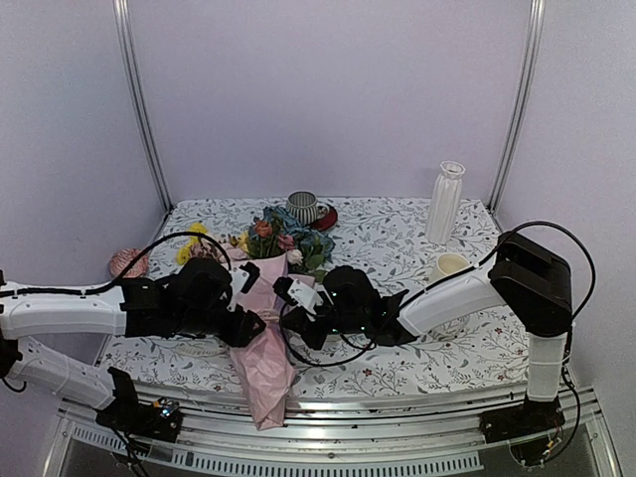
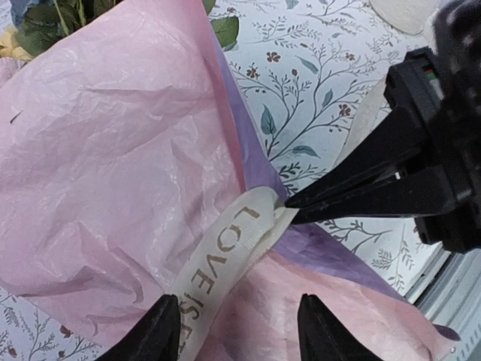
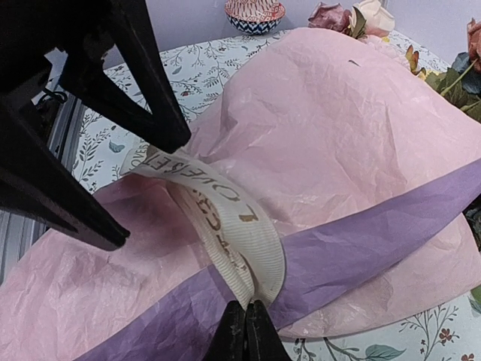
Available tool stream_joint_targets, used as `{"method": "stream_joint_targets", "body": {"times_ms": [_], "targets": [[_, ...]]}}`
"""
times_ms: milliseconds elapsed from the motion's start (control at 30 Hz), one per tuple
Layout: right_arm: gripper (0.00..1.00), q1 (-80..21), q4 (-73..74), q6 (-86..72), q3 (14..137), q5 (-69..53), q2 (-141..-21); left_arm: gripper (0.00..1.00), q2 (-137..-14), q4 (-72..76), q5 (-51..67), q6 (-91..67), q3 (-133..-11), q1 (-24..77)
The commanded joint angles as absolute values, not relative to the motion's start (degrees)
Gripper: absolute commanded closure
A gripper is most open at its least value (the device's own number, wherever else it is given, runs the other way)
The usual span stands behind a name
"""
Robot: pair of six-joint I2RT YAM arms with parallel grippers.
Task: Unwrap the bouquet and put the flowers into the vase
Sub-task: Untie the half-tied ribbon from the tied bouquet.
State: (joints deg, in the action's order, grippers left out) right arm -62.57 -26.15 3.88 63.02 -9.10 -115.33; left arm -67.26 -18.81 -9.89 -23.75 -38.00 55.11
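The bouquet (image 1: 266, 350) lies across the table with its pink-purple tissue (image 2: 113, 150) still round it and its foot over the near edge. The flowers (image 1: 283, 238) stick out at the far end. A beige printed ribbon (image 3: 244, 229) loops over the wrap. My right gripper (image 3: 245, 320) is shut on the fold of that ribbon loop, seen from the left wrist as black fingers (image 2: 338, 194) pinching the ribbon (image 2: 225, 256). My left gripper (image 2: 240, 331) stands open over the ribbon's other end, which lies between its fingers. The white ribbed vase (image 1: 444, 202) stands upright at the back right.
A cream mug (image 1: 449, 265) sits in front of the vase, close to the right arm. A striped cup on a red saucer (image 1: 303, 207) is behind the blooms. Yellow flowers (image 1: 194, 243) and a pink patterned bowl (image 1: 127, 262) lie at the left.
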Motion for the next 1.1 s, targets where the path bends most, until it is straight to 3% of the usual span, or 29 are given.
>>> {"method": "stream_joint_targets", "body": {"times_ms": [0,467,533,800,1067], "targets": [[0.96,-62.7,-27.3,3.7,62.3,-8.7,-113.0,0.47,-62.3,-17.1,-10.9,-24.2,-36.8,55.9],[0.96,-62.7,-27.4,3.5,62.3,-9.1,-113.1,0.53,-65.0,-17.1,-11.9,-27.2,-35.2,55.9],[0.96,-62.6,-27.4,3.5,62.3,-9.1,-113.1,0.58,-65.6,-17.3,-12.7,-27.4,-35.3,55.9],[0.96,-62.7,-27.5,3.6,62.4,-9.0,-113.2,0.98,-62.6,-20.6,-17.8,-28.9,-36.6,56.0],[0.96,-62.7,-27.5,3.5,62.4,-9.1,-113.2,1.00,-58.2,-24.6,-25.0,-31.2,-36.9,56.0]]}}
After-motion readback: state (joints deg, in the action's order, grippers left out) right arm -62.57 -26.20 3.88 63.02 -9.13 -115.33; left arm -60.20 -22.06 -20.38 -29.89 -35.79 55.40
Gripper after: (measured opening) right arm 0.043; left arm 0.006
